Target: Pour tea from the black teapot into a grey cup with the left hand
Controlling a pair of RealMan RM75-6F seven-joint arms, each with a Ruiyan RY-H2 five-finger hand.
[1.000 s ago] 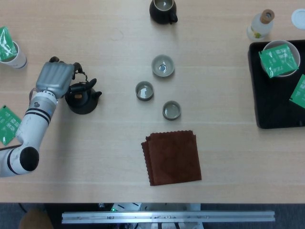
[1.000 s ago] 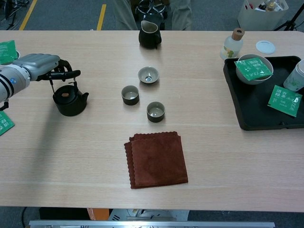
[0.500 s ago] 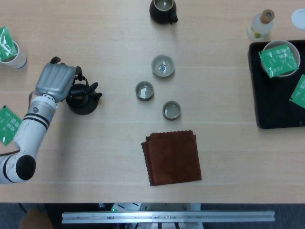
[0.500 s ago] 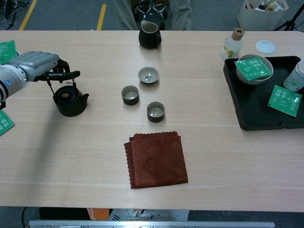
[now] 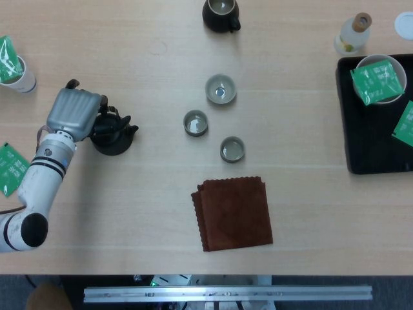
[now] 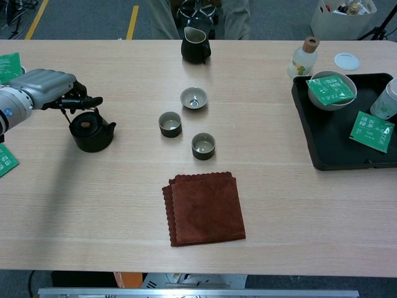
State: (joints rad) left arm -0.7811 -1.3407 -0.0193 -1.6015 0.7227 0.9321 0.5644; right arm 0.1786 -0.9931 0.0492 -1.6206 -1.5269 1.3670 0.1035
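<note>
The black teapot [image 5: 113, 137] [image 6: 92, 132] stands on the table at the left, its wire handle up. My left hand [image 5: 74, 112] [image 6: 48, 87] is just above and to its left, with the fingers curled around the top of the handle. Three grey cups stand near the table's middle: a wide one [image 5: 221, 89] [image 6: 193, 97], one to the left [image 5: 195, 123] [image 6: 170, 124], and one nearest the front [image 5: 232, 149] [image 6: 203, 146]. All three are apart from the teapot. My right hand is in neither view.
A brown cloth [image 5: 233, 212] [image 6: 205, 208] lies in front of the cups. A black pitcher [image 5: 221, 14] stands at the back. A black tray [image 6: 322, 158] with green packets and a bottle [image 6: 302, 57] sit at the right. A paper cup [image 5: 16, 70] stands far left.
My left hand has shifted slightly and its fingers have curled in around the teapot's handle. The teapot stays on the table in the same place.
</note>
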